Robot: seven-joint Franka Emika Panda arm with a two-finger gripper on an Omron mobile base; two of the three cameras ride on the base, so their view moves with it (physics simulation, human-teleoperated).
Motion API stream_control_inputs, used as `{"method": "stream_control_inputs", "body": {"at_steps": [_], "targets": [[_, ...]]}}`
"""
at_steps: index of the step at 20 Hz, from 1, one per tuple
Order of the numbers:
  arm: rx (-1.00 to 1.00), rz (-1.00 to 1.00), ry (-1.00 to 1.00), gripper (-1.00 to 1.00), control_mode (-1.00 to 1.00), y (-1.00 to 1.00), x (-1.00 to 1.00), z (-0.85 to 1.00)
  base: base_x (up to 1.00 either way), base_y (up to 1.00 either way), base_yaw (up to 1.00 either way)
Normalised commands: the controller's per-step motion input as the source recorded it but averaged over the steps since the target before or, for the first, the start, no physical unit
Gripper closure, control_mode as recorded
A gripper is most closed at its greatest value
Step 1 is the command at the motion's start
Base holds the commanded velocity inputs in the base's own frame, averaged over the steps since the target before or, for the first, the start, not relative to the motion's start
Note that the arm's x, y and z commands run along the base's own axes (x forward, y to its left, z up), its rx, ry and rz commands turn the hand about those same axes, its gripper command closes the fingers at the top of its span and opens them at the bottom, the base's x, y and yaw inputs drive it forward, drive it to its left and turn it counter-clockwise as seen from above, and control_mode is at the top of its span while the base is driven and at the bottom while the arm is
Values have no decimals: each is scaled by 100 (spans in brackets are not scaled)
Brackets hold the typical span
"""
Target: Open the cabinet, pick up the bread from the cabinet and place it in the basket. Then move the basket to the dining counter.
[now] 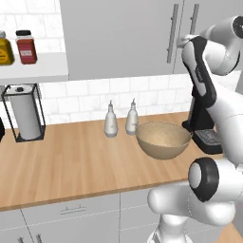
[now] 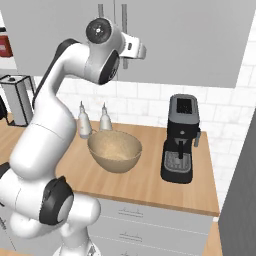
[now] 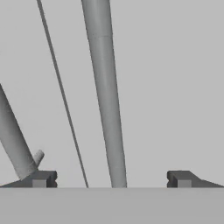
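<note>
- Cabinet (image 1: 118, 38): grey wall unit above the bench, doors shut, two long vertical bar handles side by side near its middle.
- Right bar handle (image 3: 107, 94) runs between the two finger tips in the hand view; left bar handle (image 3: 13, 135) sits off to the left, door seam between them.
- End effector (image 3: 111, 179): jaws wide, straddling the right handle, nothing gripped; whether the tips touch the door is hard to tell.
- In the base views the arm is raised with the hand up at the handles (image 2: 122, 20).
- Basket (image 1: 163, 140): tan woven bowl on the wood bench (image 1: 71, 166), below the cabinet, looks empty.
- Two white shaker bottles (image 1: 110, 121) just left of and behind the basket, near the tiled wall.
- Black coffee machine (image 2: 181, 140) right of the basket, apart from it.
- Paper towel holder (image 1: 24, 114) far left on the bench.
- Open shelf (image 1: 33, 66) left of the cabinet holds a red jar (image 1: 26, 47) and a yellow jar (image 1: 4, 50).
</note>
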Motion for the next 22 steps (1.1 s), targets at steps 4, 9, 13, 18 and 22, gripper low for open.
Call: {"method": "stream_control_inputs", "body": {"at_steps": [4,9,13,18,22], "targets": [[2,6,0,-100,-100,-24,48,-1,0,0,0],[0,1,0,-100,-100,7,44,-3,0,0,0],[0,-1,0,-100,-100,34,40,-5,0,0,0],[0,-1,0,100,-100,17,49,-12,0,0,0],[0,0,0,100,-100,-16,30,-29,0,0,0]]}}
